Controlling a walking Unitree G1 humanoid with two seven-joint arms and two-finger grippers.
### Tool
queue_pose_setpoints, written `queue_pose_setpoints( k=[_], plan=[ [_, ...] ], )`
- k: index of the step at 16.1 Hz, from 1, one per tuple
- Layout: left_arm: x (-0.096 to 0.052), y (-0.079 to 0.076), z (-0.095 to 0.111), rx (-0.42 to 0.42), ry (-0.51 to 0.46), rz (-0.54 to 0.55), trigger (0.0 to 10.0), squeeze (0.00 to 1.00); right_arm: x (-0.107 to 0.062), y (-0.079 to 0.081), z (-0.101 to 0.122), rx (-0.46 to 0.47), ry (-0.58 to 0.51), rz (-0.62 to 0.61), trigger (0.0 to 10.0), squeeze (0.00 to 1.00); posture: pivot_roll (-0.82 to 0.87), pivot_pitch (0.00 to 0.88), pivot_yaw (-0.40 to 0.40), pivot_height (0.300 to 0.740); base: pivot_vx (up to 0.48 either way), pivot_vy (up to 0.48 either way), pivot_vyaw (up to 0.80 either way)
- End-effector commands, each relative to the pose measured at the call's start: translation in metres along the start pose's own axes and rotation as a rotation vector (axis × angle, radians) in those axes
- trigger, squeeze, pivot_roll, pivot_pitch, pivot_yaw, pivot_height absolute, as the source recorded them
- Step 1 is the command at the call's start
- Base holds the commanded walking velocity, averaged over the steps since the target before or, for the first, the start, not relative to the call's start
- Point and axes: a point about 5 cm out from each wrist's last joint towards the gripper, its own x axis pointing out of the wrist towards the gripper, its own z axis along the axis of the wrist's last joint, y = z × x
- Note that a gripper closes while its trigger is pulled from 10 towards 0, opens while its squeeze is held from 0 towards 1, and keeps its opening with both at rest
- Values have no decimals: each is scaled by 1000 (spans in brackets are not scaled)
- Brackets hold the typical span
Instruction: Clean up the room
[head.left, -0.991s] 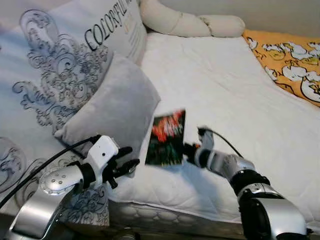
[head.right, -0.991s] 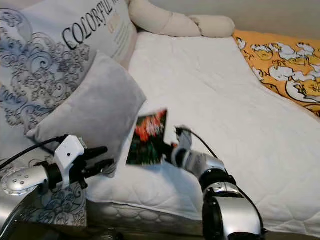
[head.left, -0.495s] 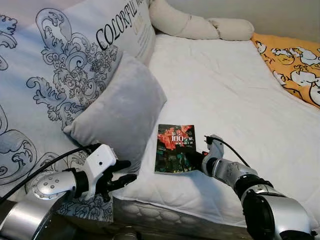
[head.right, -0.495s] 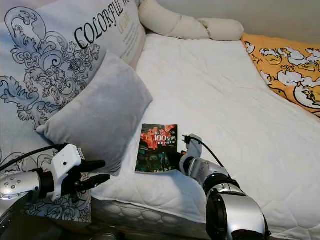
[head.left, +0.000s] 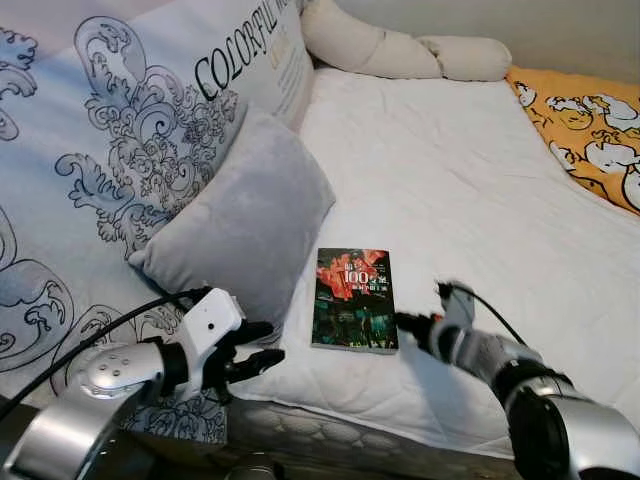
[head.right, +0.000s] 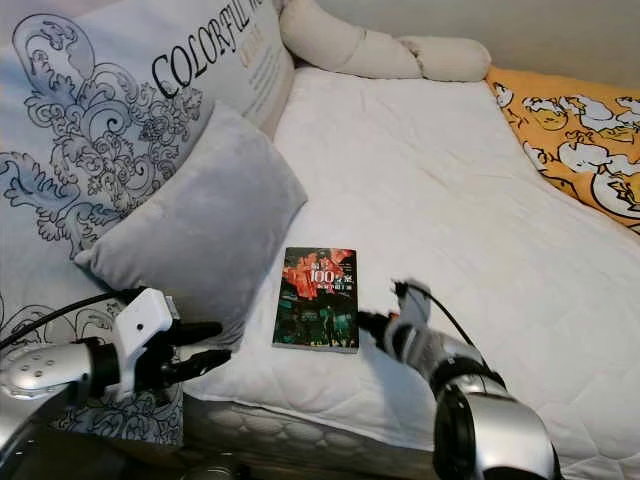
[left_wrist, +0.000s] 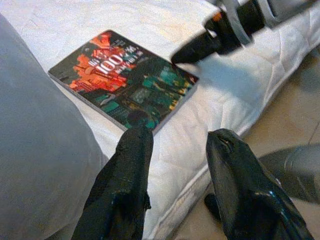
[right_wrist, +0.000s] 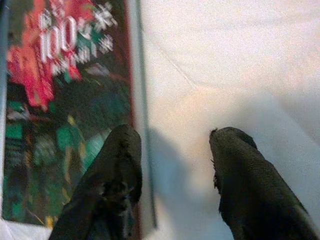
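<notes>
While the book (head.left: 354, 313) lies flat on the white mattress (head.left: 470, 190), the right gripper (head.left: 408, 324) hovers beside it, fingers apart. Left gripper (head.left: 262, 345), fingers spread, holds nothing near the grey pillow (head.left: 245, 225).

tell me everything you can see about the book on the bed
The book is a thin paperback with a dark cover in red and green art and white lettering including "100". It lies flat, closed, cover up, on the white quilted mattress near its front edge, beside the grey pillow. The right end effector is open at its right edge, not gripping it.
</notes>
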Motion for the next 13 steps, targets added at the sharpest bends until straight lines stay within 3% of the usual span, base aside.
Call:
queue_pose_setpoints(
  k=[1,3,5,7,10,11,13],
  plan=[
    [5,3,3,-20,-57,49,10000,0,-6,-7,13,9,-69,28,10000,1000,185,0,-41,740,0,0,0],
    [12,10,7,-70,-143,184,10000,0,-11,-7,23,-24,-162,114,10000,1000,166,0,-45,740,0,0,0],
    [16,11,8,-122,-207,312,10000,0,-21,-3,31,-171,-342,123,10000,1000,149,0,-55,740,0,0,0],
    [13,15,8,-135,-233,415,10000,0,-29,10,30,-245,-417,131,10000,1000,142,0,-54,740,0,0,0],
    [0,37,7,-168,-272,668,10000,0,-56,55,33,-465,-673,119,10000,1000,108,0,-65,740,0,0,0],
    [-2,46,8,-155,-270,733,10000,0,-63,67,31,-483,-710,140,10000,1000,93,0,-56,740,0,-379,0],
    [-2,48,10,-153,-275,744,10000,0,-69,73,27,-497,-714,127,10000,1000,85,0,-51,740,0,-420,0]
  ],
)
